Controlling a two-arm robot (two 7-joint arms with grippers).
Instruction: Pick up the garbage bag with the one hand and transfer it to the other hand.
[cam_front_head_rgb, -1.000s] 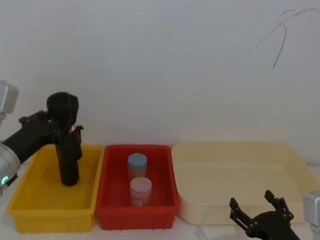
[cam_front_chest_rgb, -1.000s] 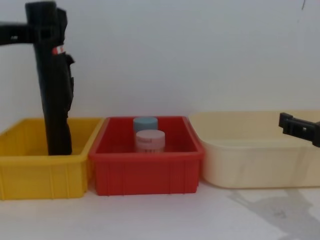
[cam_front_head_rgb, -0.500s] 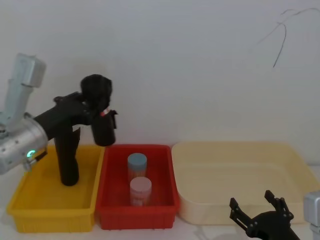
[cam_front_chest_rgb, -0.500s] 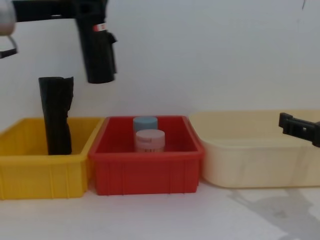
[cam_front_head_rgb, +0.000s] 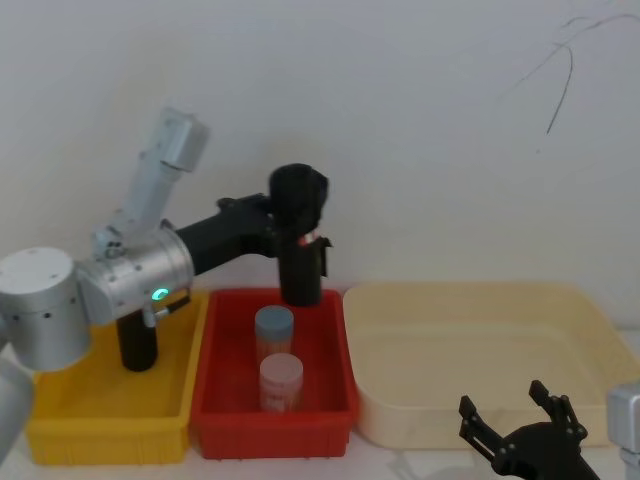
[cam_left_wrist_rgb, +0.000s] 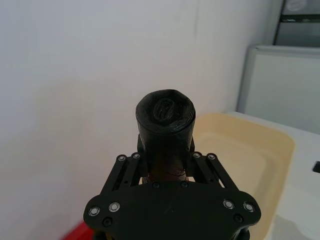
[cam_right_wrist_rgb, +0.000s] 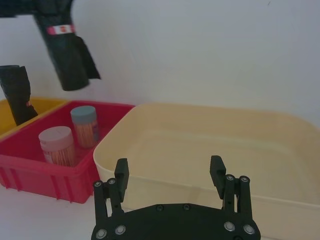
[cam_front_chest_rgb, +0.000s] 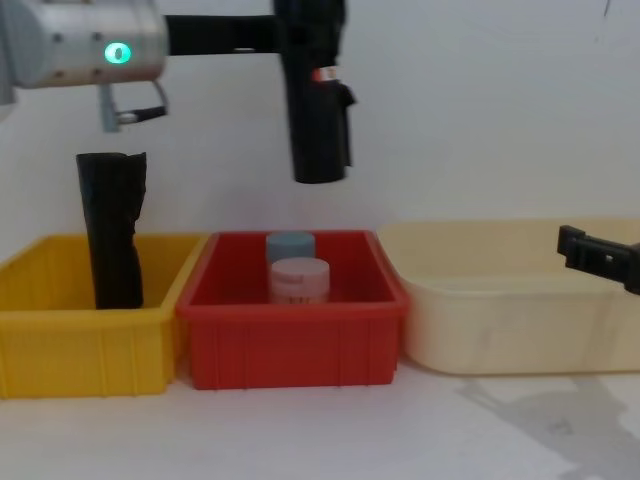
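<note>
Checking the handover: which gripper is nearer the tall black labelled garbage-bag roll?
Left. The left gripper grips the roll above the red plastic bin; the right gripper sits open, low near the cream tub.

Left arm raised, extended rightward; left gripper (cam_front_head_rgb: 290, 238) clamps the black cylindrical garbage bag (cam_front_head_rgb: 300, 278). The right gripper (cam_right_wrist_rgb: 169, 167) sits low, fingers spread.

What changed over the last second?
The left gripper, shut on the garbage bag, carried it rightward from above the yellow bin to above the red bin, still upright. Unchanged: the second roll standing in the yellow bin, both jars in the red bin, the right gripper open by the cream tub.
</note>
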